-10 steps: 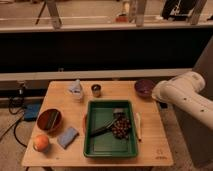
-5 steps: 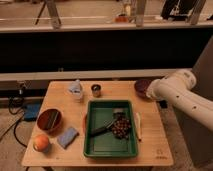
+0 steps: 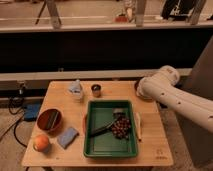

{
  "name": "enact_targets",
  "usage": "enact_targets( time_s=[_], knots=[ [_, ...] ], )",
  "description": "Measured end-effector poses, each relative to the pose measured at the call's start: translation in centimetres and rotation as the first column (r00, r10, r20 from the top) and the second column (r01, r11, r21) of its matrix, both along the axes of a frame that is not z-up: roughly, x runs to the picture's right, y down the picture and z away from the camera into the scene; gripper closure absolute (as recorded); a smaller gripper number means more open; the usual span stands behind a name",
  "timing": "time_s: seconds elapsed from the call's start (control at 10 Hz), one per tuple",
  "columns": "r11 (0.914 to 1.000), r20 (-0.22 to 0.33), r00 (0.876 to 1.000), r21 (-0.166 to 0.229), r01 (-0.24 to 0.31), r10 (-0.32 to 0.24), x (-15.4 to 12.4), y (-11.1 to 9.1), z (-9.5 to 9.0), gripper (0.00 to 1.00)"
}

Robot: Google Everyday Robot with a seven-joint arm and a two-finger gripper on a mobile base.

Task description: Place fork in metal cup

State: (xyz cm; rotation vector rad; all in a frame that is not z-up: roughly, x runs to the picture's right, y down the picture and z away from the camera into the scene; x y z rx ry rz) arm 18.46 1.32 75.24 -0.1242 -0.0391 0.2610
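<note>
The metal cup point(image 3: 96, 90) stands just behind the tray point(image 3: 107, 103), left of the arm point(image 3: 165, 90) hiding the gripper (open or shut, cannot tell).

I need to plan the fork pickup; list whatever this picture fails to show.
Gripper: camera view, unseen, probably behind the white arm at the table's far right corner.
Fork: dark shapes in the green tray, too blurred to identify.
Metal cup: inside too dark to see.

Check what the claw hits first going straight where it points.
The claw is out of sight behind the end of the white arm at the back right of the table. That end faces left, so the metal cup looks first in line; depth is unclear.
</note>
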Motion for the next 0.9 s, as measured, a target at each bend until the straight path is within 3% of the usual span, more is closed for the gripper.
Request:
enact_targets(
  time_s=[0.3, 0.7, 0.9],
  knots=[
    [0.9992, -0.022, 0.999, -0.019, -0.035, 0.035, 2.3, 0.1, 2.6, 1.00],
    [0.9946, -0.062, 0.994, -0.050, -0.090, 0.087, 9.9, 0.4, 6.7, 1.00],
    [0.9917, -0.078, 0.991, -0.065, -0.111, 0.106, 10.9, 0.3, 8.1, 1.00]
  ],
)
